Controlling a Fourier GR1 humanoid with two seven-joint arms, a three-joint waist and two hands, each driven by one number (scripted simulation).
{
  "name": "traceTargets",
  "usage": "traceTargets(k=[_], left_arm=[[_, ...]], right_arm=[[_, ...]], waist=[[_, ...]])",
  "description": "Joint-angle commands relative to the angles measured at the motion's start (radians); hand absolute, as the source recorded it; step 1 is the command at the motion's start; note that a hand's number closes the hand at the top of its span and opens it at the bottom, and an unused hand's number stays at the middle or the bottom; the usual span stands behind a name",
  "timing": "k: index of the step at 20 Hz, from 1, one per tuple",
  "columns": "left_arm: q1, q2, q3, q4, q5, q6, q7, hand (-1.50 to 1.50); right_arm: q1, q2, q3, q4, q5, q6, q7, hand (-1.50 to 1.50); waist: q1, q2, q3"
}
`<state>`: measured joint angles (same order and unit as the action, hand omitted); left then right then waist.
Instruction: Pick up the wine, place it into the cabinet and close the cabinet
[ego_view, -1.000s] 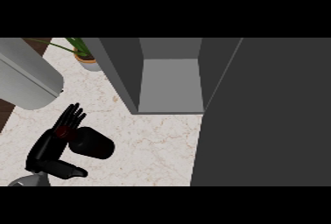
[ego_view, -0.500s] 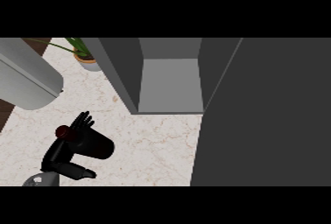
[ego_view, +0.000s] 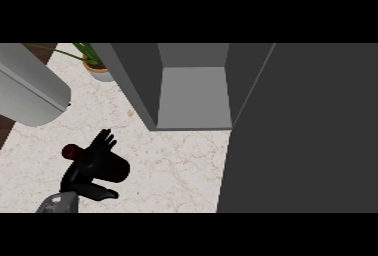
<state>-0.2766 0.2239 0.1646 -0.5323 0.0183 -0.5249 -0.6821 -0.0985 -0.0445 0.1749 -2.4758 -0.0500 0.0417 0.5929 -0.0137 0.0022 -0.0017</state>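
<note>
Wine against left hand

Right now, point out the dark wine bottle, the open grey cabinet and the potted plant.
dark wine bottle (ego_view: 112, 170): head view, on its black body beside the hand.
open grey cabinet (ego_view: 193, 97): head view, on the bare inner shelf floor.
potted plant (ego_view: 98, 66): head view, on the pot's rim.

Left hand lies against the dark wine bottle on the marbled counter; fingers extended straight past it, thumb below. Red bottle cap just left of the fingers. Open cabinet beyond the fingertips, upper right. Potted plant farther beyond.
</note>
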Motion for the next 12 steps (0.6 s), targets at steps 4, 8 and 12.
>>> traceTargets(k=[4,8,12], left_arm=[[-0.035,-0.014,-0.011,0.037,0.010,-0.074,-0.060,-1.50],[-0.065,-0.027,-0.027,0.138,-0.025,-0.067,-0.175,-1.50],[-0.064,-0.043,-0.039,0.116,-0.022,-0.056,-0.187,-1.50]], right_arm=[[0.033,0.011,0.057,-0.106,0.021,-0.008,0.058,-1.50],[0.004,0.001,-0.009,-0.068,-0.042,0.000,0.040,-1.50],[0.047,0.023,0.025,-0.041,-0.005,0.006,-0.021,-1.50]], waist=[[0.006,-0.003,0.001],[-0.003,0.001,0.000],[0.002,0.000,0.001]])
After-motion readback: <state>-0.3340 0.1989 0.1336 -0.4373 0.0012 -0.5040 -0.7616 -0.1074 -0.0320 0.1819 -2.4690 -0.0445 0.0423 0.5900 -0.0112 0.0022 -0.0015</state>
